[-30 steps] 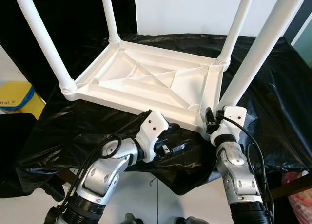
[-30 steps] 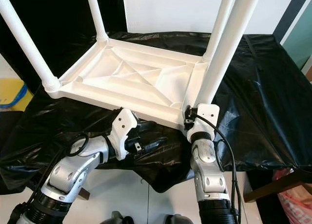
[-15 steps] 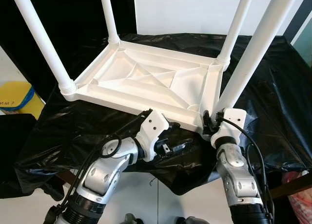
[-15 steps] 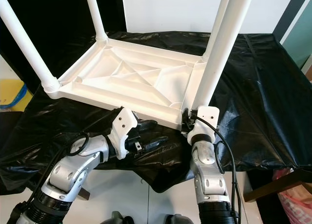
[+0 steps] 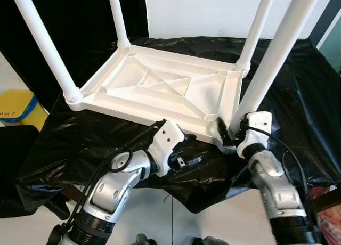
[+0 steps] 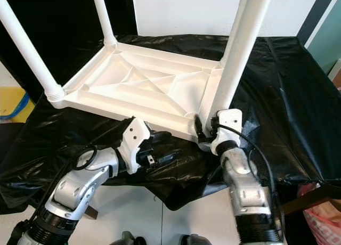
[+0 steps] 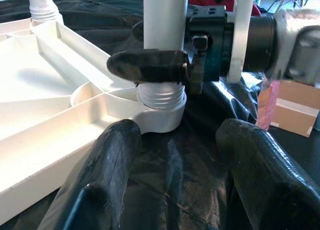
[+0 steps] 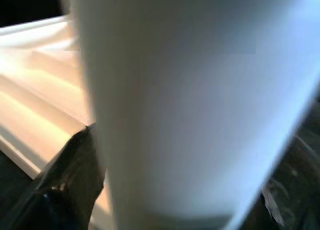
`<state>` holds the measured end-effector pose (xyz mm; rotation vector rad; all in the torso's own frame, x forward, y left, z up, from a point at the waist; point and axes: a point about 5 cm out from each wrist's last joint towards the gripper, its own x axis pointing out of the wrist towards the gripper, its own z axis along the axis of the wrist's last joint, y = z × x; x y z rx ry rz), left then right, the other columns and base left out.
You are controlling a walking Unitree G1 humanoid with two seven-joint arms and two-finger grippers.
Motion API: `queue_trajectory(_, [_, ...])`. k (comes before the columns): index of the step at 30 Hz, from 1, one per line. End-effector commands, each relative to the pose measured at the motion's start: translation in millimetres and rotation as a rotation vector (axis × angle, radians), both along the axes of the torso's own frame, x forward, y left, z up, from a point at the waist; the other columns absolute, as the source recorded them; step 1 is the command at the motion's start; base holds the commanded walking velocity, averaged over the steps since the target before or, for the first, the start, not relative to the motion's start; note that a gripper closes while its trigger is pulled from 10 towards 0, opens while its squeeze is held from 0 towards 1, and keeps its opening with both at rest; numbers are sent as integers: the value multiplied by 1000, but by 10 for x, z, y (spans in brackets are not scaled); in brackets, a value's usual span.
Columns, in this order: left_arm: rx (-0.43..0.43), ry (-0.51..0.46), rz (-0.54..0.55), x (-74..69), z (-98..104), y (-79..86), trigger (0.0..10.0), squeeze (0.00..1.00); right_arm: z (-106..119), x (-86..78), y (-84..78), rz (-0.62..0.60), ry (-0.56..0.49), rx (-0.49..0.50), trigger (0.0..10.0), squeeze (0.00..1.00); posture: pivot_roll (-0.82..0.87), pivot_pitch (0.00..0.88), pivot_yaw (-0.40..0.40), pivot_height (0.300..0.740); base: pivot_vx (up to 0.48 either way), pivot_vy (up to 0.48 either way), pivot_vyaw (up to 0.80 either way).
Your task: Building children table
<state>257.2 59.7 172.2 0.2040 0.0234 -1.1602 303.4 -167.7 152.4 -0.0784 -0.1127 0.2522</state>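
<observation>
A white plastic children's table (image 5: 160,82) lies upside down on a black sheet (image 5: 80,138), all its legs pointing up. My right gripper (image 5: 229,133) is open around the near right leg (image 5: 272,58), just above its threaded base (image 7: 160,97) in the corner socket. One of its black fingers (image 7: 150,65) wraps across the front of that leg. My left gripper (image 5: 193,150) is held open above the sheet just in front of the table's near edge, left of that corner. It holds nothing, and its fingers (image 7: 110,160) point at the leg's base.
The sheet hangs over the front edge of the work surface onto a pale floor (image 5: 160,213). A yellow object (image 5: 16,109) sits at the left, a pink bag (image 5: 327,213) at the lower right. A cardboard box (image 7: 292,110) stands beyond the leg.
My right forearm has swung out to the right while its gripper stays around the leg's base. The leg's top has shifted slightly left. The left arm has not moved.
</observation>
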Motion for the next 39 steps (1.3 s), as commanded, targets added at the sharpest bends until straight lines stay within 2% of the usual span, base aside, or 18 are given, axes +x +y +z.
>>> queue_trajectory(1, [-2, -9, -1, -18, 9, -4, 10000, 0, -27, 12, 19, 33, 14, 7, 10000, 0, -109, 92, -3, 740, 0, 0, 0])
queue_trajectory(6, [-2, -9, -2, -19, 17, -5, 10000, 0, -31, 125, 31, 157, 32, -50, 10000, 0, -98, 96, -6, 740, 0, 0, 0])
queue_trajectory(9, [-2, -10, -1, -18, 20, -4, 10000, 0, -32, 136, 36, 167, 32, -57, 10000, 0, -98, 96, -6, 740, 0, 0, 0])
queue_trajectory(10, [-2, -13, 4, -13, 27, 1, 10000, 0, -55, 156, 52, 187, 40, -71, 4157, 0, -86, 95, -12, 740, 0, 0, 0])
queue_trajectory(12, [-2, -14, 7, -10, 32, 4, 10000, 0, -72, 169, 63, 201, 46, -79, 4157, 0, -86, 95, -12, 740, 0, 0, 0])
queue_trajectory(13, [-3, -16, 10, -7, 36, 9, 10000, 0, -93, 176, 68, 208, 54, -81, 0, 0, -84, 94, -14, 740, 0, 0, 0])
queue_trajectory(20, [-3, -18, 18, -10, 39, 22, 10000, 0, -134, 183, 48, 224, 64, -78, 0, 0, -79, 96, -15, 740, 0, 0, 0])
queue_trajectory(21, [-4, -17, 19, -11, 39, 23, 10000, 0, -147, 186, 31, 222, 70, -74, 275, 0, -79, 97, -16, 740, 0, 0, 0])
queue_trajectory(22, [-4, -16, 20, -12, 39, 25, 10000, 0, -157, 191, 10, 215, 76, -70, 10000, 0, -79, 99, -17, 740, 0, 0, 0])
queue_trajectory(36, [-7, -14, 19, -16, 37, 27, 10000, 0, -178, 179, -71, 107, 73, -30, 10000, 0, -82, 100, -16, 740, 0, 0, 0])
queue_trajectory(39, [-8, -14, 18, -20, 38, 25, 10000, 0, -166, 163, -61, 52, 62, -9, 10000, 0, -83, 104, -16, 740, 0, 0, 0])
